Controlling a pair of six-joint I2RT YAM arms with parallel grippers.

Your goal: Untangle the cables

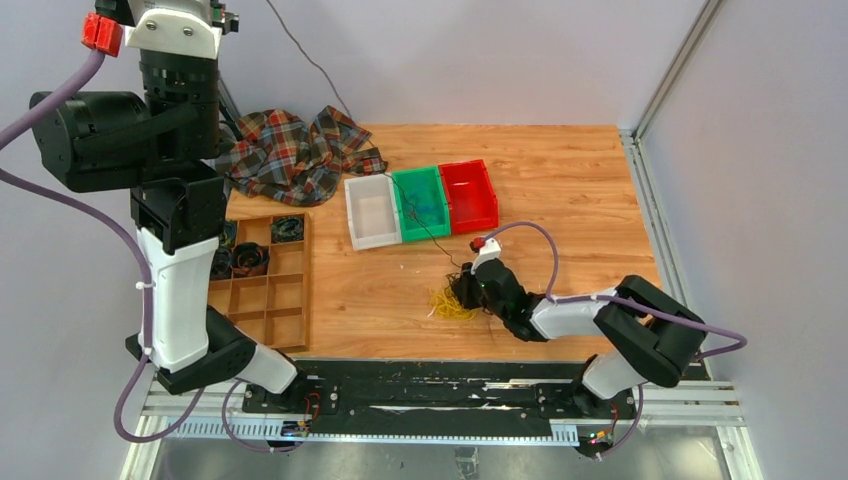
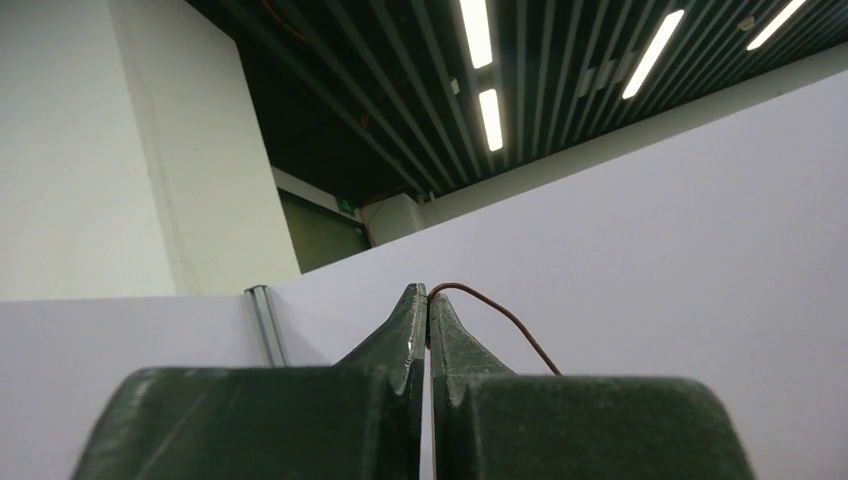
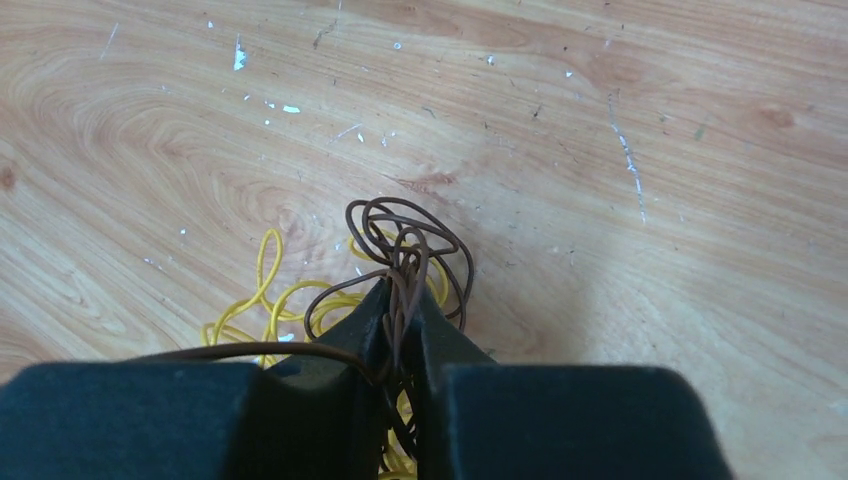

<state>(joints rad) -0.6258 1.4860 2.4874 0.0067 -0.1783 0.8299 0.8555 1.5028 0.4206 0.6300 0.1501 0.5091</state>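
left arm: cranked way up high on the left side, so the wrist view only gets wall and ceiling lights
left gripper (image 2: 427,300): fingers pressed together, tips pinching the end of a thin brown strand (image 2: 500,312) that arcs off to the right
wooden tray (image 1: 285,297): flat on the table (image 1: 560,180) just right of the left arm, with a few dark coils (image 1: 250,258) in its upper-left compartments
plaid cloth (image 1: 290,150): crumpled in a heap at the back, behind the tray
bins: white bin (image 1: 372,212), green bin (image 1: 432,205) and red bin (image 1: 470,195) in a row mid-table, sides touching; a thin dark line crosses the green one and drops toward the tangle
cables (image 1: 452,302): small wiry bunch on the wood in front of the bins, yellow loops on the left, dark brown loops piled right beside them
right gripper (image 3: 400,295): down low on the bunch, jaws closed on a clump of the brown loops, with yellow ones lying to its left and under the fingers
not sure: can't tell if the strand up in the left gripper is the same wire as those brown loops
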